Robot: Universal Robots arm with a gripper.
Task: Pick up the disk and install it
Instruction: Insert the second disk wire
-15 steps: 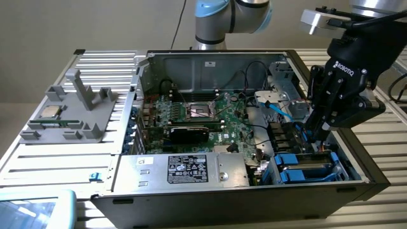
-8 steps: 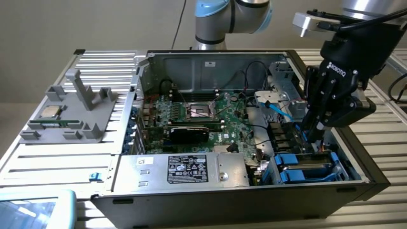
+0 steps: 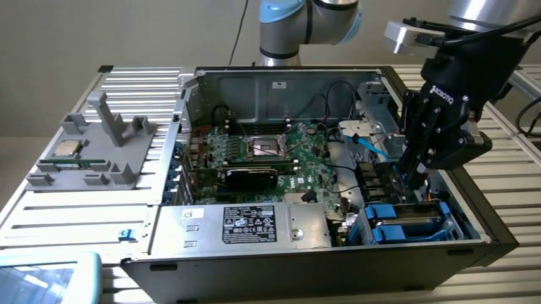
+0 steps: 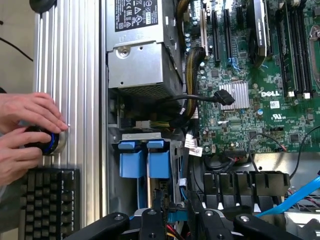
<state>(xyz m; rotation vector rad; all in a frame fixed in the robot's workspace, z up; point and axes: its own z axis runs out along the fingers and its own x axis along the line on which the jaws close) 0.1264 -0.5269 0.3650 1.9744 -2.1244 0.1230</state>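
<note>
Hovering beside the DELL-marked motherboard (image 4: 260, 95), the ROBOTIQ gripper (image 3: 414, 171) shows jaws I cannot tell.

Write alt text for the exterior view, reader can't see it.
A robot arm's gripper reaches down into an open computer case, above the blue drive carriers at the corner on the exterior view's right. The motherboard and a silver power supply lie exposed; a grey fixture sits beside the case.
</note>
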